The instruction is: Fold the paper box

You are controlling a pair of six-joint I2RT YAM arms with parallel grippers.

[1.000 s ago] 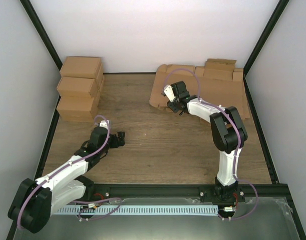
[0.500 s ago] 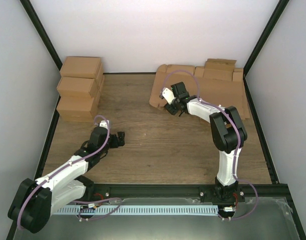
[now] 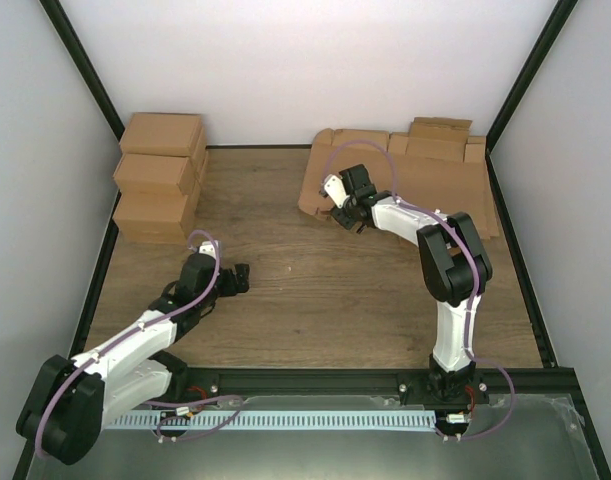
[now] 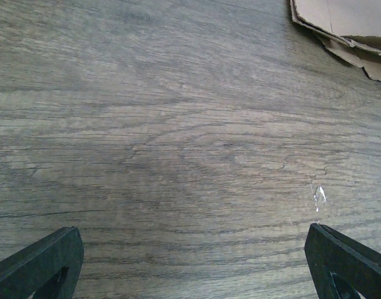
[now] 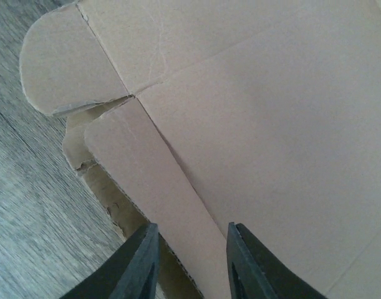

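The paper box is a flat brown die-cut sheet with creased panels and a rounded tab. It lies on top of the sheaf of like blanks at the back right. My right gripper hovers over the sheaf's front left corner. In the right wrist view its fingers are slightly apart, astride a narrow side flap, and nothing is pinched. My left gripper is wide open and empty over bare wood, left of centre. Its fingertips sit at the bottom corners of the left wrist view.
Several closed brown boxes are stacked at the back left. Lower blanks stick out under the top sheet. A corner of the sheaf shows in the left wrist view. Black frame rails border the wooden table.
My right gripper has moved slightly left and back along the sheaf's front left corner. The left arm has not moved.
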